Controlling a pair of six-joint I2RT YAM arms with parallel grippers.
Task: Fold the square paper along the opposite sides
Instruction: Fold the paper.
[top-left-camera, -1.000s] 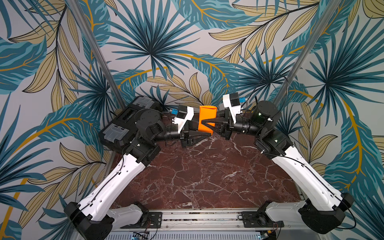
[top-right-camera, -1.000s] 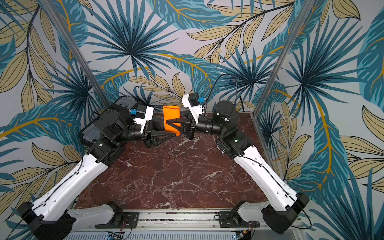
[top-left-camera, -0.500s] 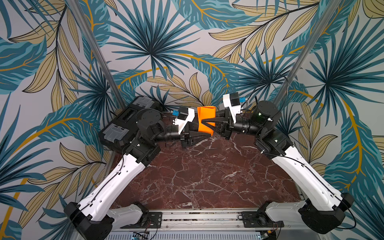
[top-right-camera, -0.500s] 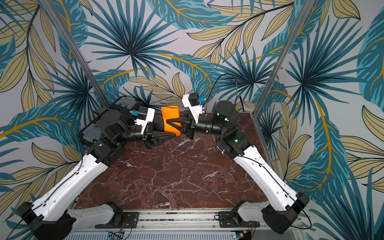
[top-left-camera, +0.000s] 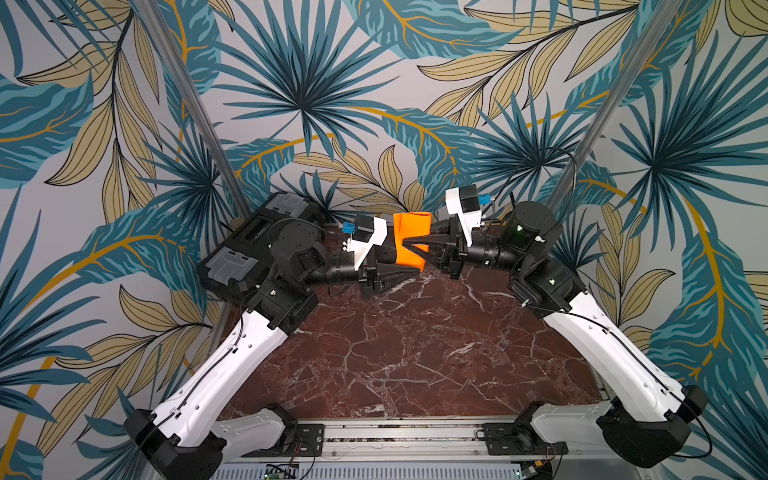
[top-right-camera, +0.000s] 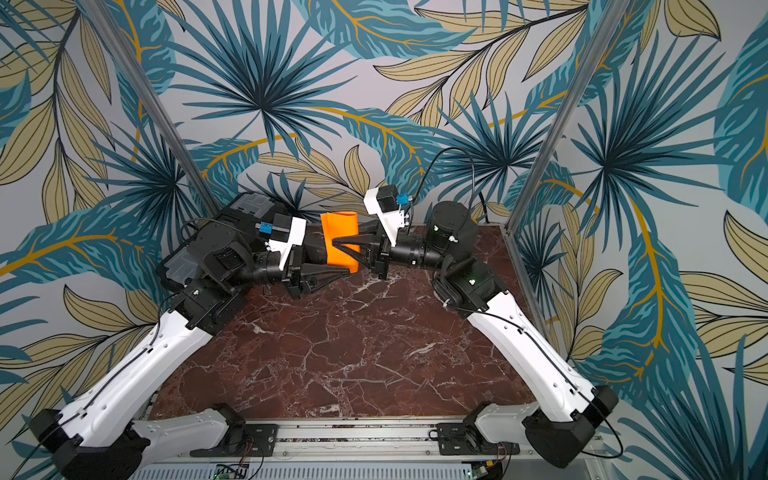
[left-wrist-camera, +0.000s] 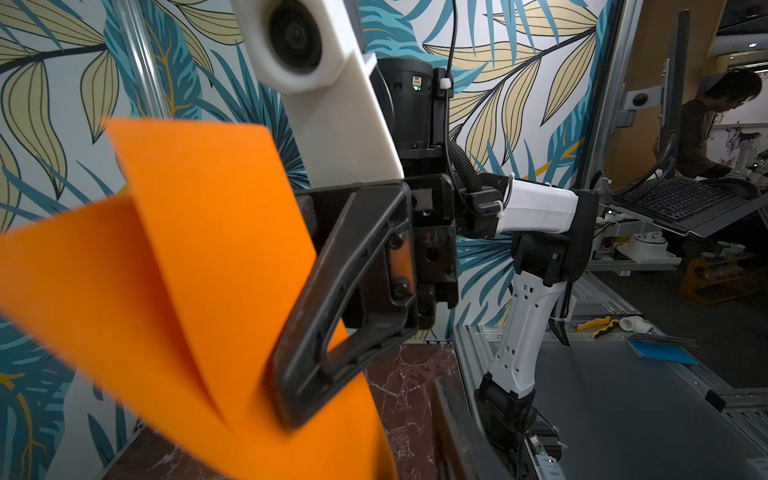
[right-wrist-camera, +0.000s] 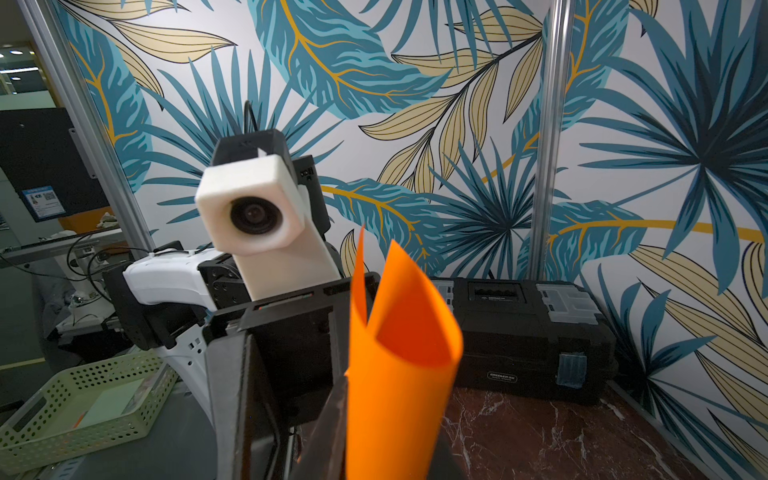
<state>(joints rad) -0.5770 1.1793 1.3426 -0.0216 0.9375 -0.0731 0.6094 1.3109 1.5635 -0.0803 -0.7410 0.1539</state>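
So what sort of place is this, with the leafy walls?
Probably a robotics lab test cell: a left arm and right arm mounted on a metal rail by a marble-look table, with a person near a keyboard outside.

White links (top-left-camera: 232, 365); black joints (top-left-camera: 528, 226); black cables (left-wrist-camera: 452, 25)

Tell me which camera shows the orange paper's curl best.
The right wrist view: the square paper is sharp there, its curled loop seen end-on. The left wrist view shows it close but blurred. Both top views show it small, pinched by the right end effector.
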